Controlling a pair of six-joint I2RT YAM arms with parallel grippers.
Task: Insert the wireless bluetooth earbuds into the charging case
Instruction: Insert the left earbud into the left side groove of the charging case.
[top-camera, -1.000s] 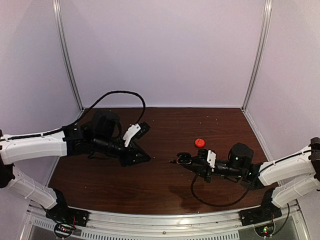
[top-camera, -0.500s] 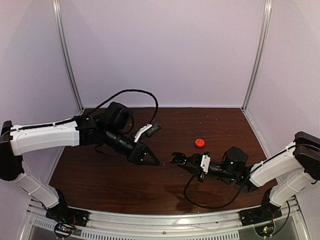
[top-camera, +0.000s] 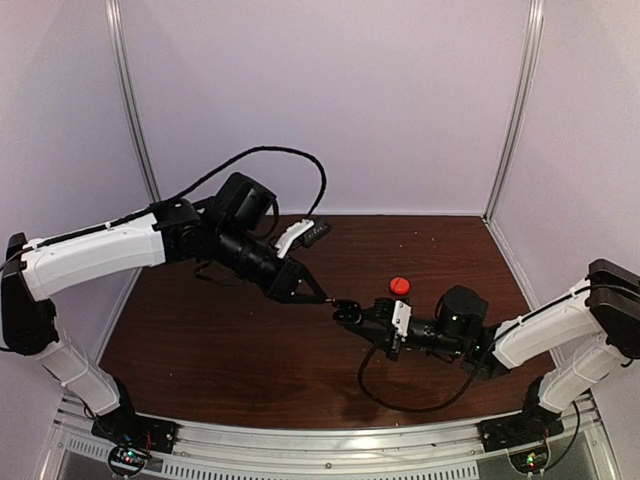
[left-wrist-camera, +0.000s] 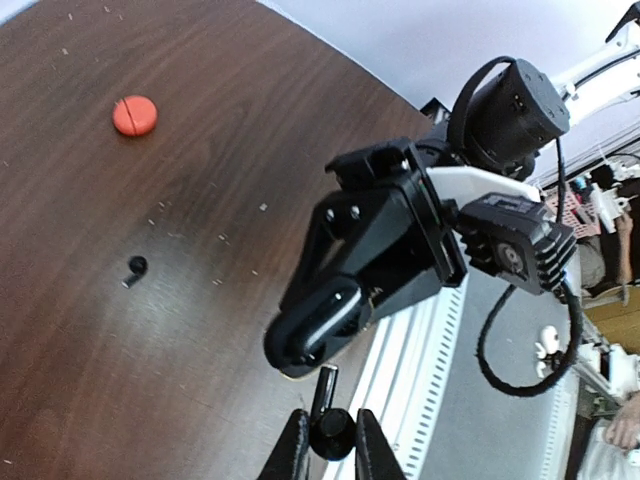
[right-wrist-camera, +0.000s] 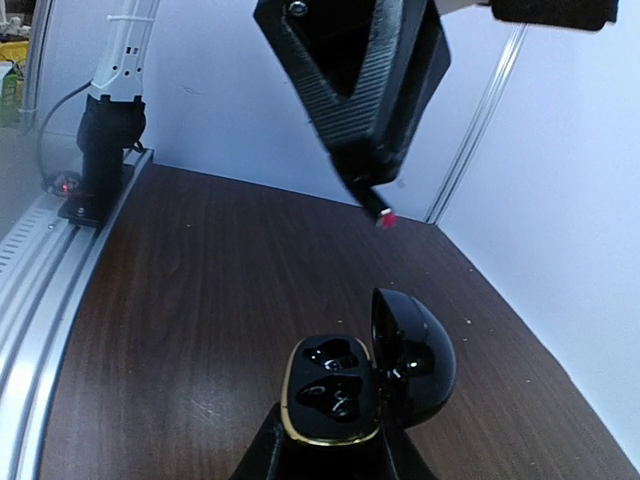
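My right gripper (top-camera: 357, 317) is shut on the open black charging case (right-wrist-camera: 335, 390). The case has a gold rim, its lid (right-wrist-camera: 415, 355) is swung back, and both wells look empty. My left gripper (left-wrist-camera: 331, 440) is shut on a black earbud (left-wrist-camera: 334, 430), whose stem points at the case (left-wrist-camera: 315, 335) just short of it. In the top view the left gripper (top-camera: 322, 297) sits just left of the case (top-camera: 347, 311). In the right wrist view the earbud's tip (right-wrist-camera: 384, 217) hangs above the case. A second black earbud (left-wrist-camera: 135, 268) lies on the table.
A small red rounded piece (top-camera: 400, 286) lies on the brown table (top-camera: 220, 350) just behind the right gripper; it also shows in the left wrist view (left-wrist-camera: 134, 114). Pale walls with metal posts (top-camera: 135, 120) enclose the table. A metal rail (top-camera: 330, 440) runs along the near edge.
My left arm has swung right with the earbud, up to the case. My right gripper has carried the open case left and a little farther back to meet it.
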